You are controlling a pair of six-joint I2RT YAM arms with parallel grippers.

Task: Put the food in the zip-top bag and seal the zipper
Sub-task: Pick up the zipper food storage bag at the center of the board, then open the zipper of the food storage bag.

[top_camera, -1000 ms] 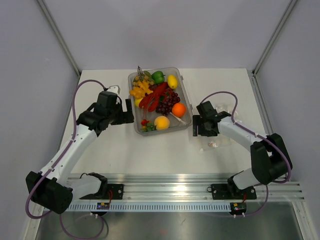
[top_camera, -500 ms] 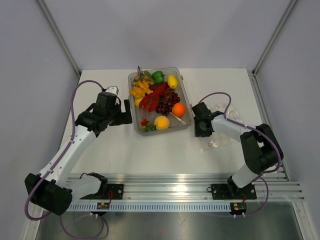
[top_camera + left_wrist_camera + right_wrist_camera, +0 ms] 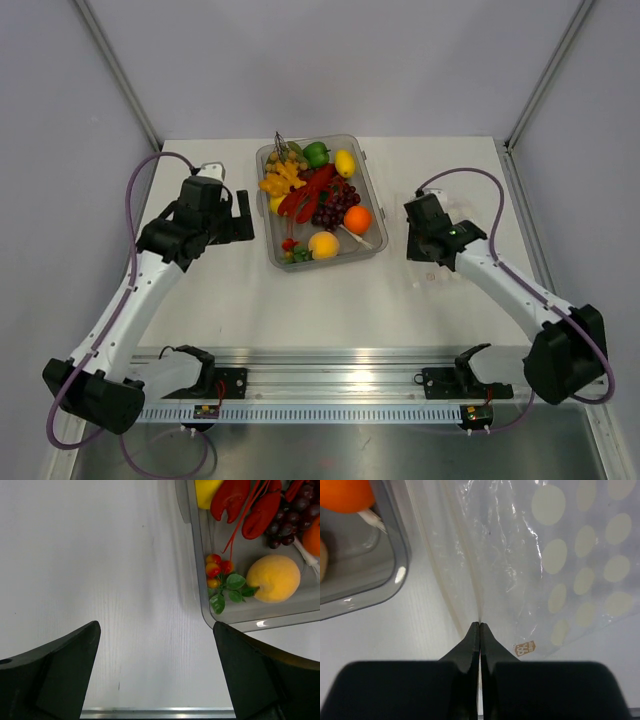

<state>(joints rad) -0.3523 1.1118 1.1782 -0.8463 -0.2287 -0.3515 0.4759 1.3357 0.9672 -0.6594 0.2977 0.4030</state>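
The food lies heaped in a rigid clear tray (image 3: 374, 190): an orange (image 3: 357, 219), purple grapes (image 3: 335, 208), a lemon (image 3: 345, 162), a green pepper (image 3: 316, 153) and a round yellow fruit (image 3: 323, 245). The zip-top bag (image 3: 545, 555), clear with white dots, lies just right of the tray. My right gripper (image 3: 479, 625) is shut on a thin edge of the bag near its mouth strip, at the tray's right side (image 3: 418, 245). My left gripper (image 3: 243, 218) hangs open over bare table left of the tray, with nothing between its fingers (image 3: 156, 625).
The tray's near left corner (image 3: 202, 611) holds small cherry tomatoes with green leaves (image 3: 218, 570) and the yellow fruit (image 3: 274, 578). The tray's rounded corner (image 3: 397, 565) is close left of my right fingers. A metal rail (image 3: 340, 360) runs along the table's near edge.
My right gripper has closed on the bag's edge, and its arm has swung out to the right and straightened. My left gripper has drifted slightly left and back, still open.
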